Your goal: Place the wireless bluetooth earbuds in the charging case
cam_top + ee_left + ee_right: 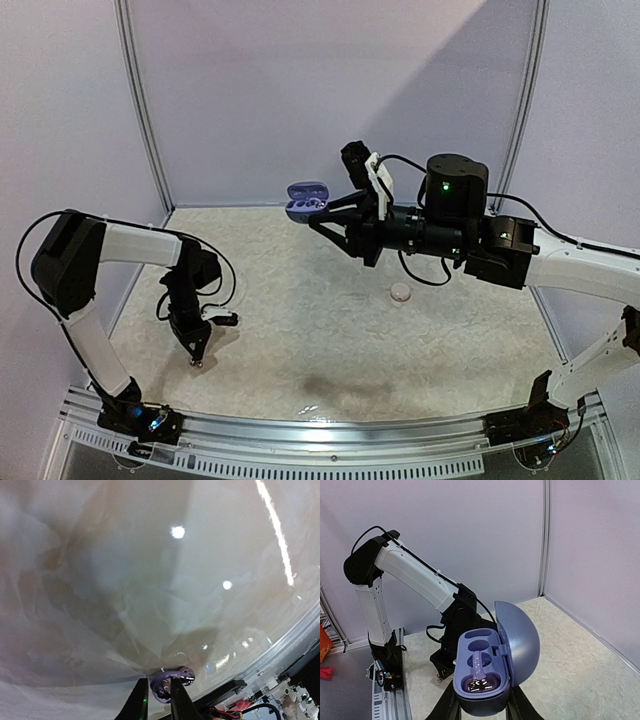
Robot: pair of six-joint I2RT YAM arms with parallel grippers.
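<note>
Earbud (165,686) sits right at the tips of my left gripper (198,356), bottom centre of the left-wrist view, down at the desk (300,330), lower left of the top view. Jaws there are nearly together w/ only a slim gap. The earbud is in that gap, but I can't tell if it's truly pinched or only touched.

My right gripper (482,705) is clamped on the base of the charging case (485,700) and holds it up in the air, upper centre of the top view, well apart from the left arm. Lid (520,635) is swung open toward the right of the right-wrist frame. A shiny piece (480,682) lies low in the case, prob. an earbud already seated. The recess (476,659) above it looks empty. A small whitish round item (401,292) lies on the desk right of centre, too small to identify.

Risks, as I judge them:
- The earbud is tiny + slick, so a marginal pinch could let it squirt out or drop on the lift & roll off.
- It may be turned wrong in the tips, so it won't seat w/o a twist.
- The case is held by its base only, so a downward push could tilt it or make it slip.
- The left fingers could clip the lid on approach.
</note>
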